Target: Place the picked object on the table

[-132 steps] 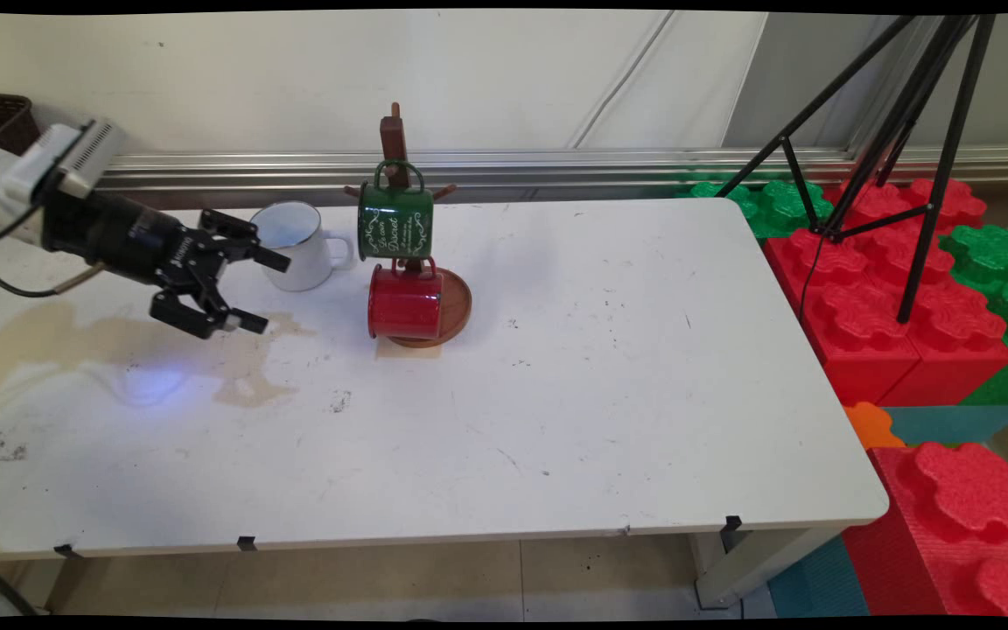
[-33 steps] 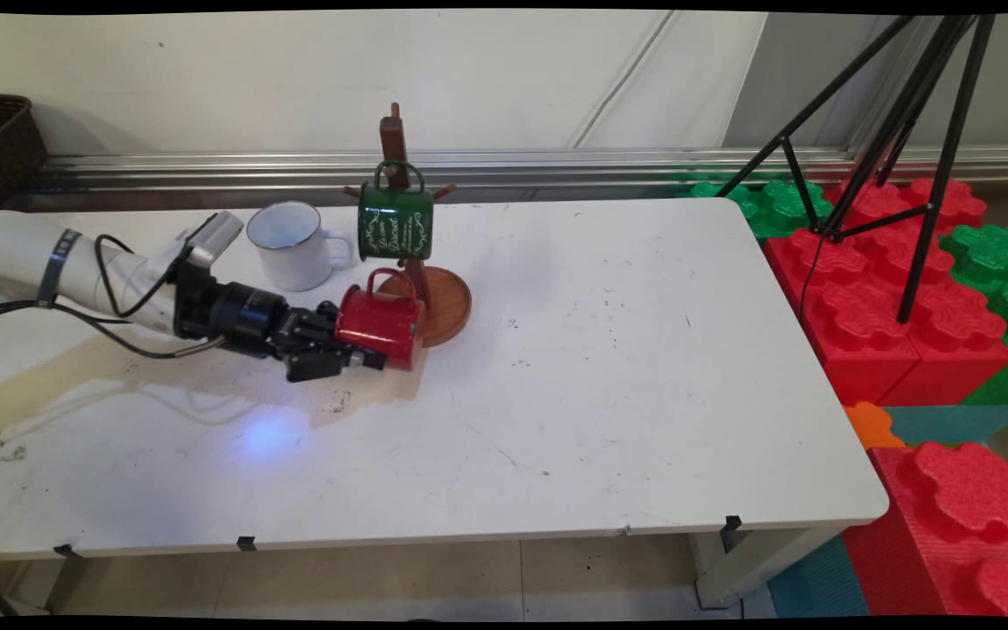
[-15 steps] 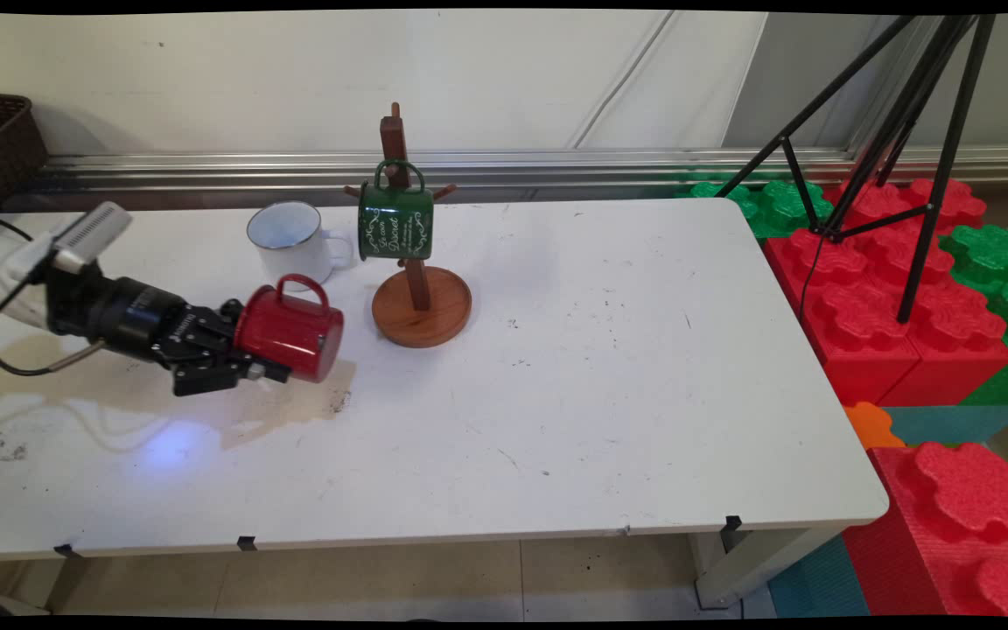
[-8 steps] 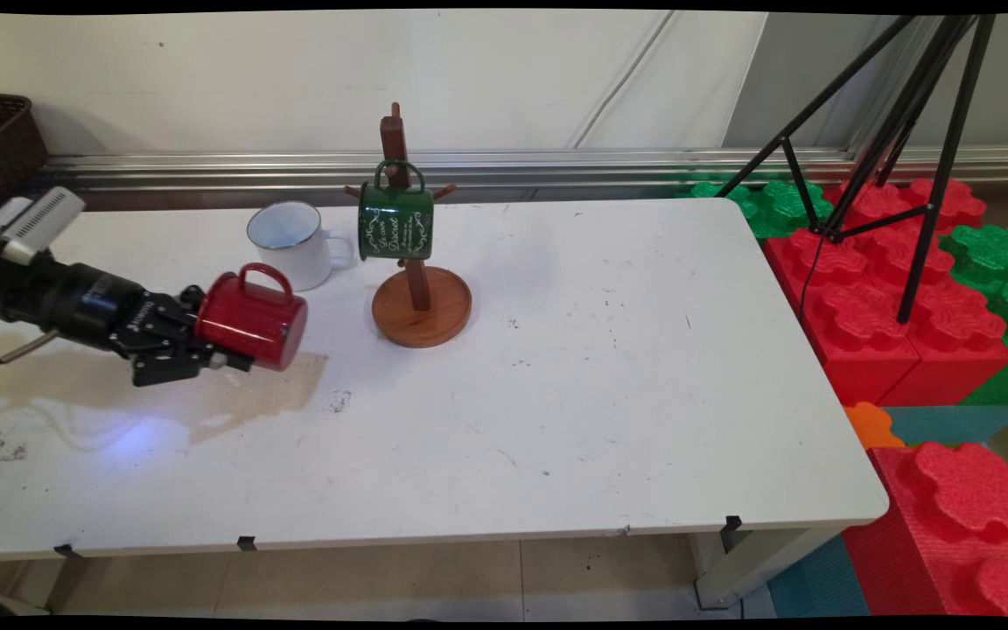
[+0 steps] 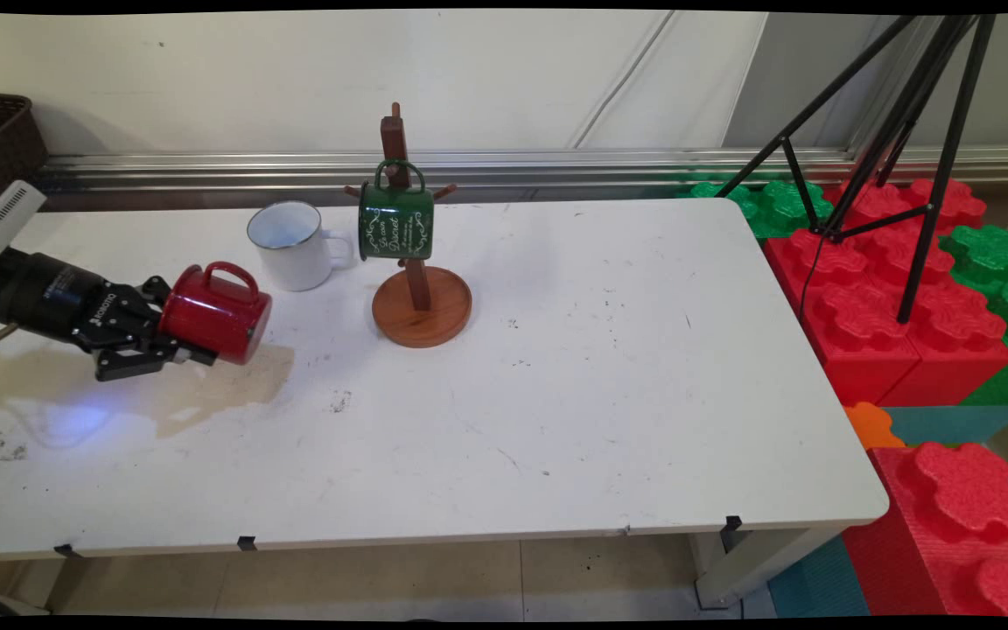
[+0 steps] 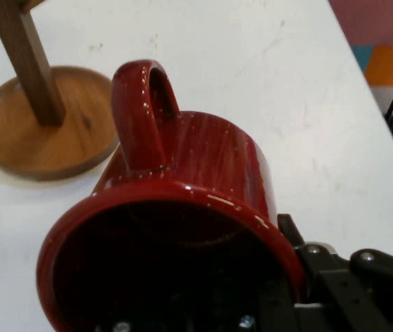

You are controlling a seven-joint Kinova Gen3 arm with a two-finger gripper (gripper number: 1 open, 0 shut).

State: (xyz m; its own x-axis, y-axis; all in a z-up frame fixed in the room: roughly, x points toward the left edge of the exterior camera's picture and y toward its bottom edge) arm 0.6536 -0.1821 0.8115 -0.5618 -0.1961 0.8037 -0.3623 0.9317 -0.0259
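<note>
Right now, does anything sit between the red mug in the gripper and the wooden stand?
Nothing visible does. The gripper holds the red mug sideways; bare table lies between it and the wooden stand. The white mug sits farther back.

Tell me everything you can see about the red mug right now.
The red mug is glossy, enamel-looking, with a loop handle pointing up. It lies on its side in the air above the table, its open mouth toward the gripper, which grips it at the rim. Its inside looks dark. It is clear of the wooden mug stand and left of the white mug.
</note>
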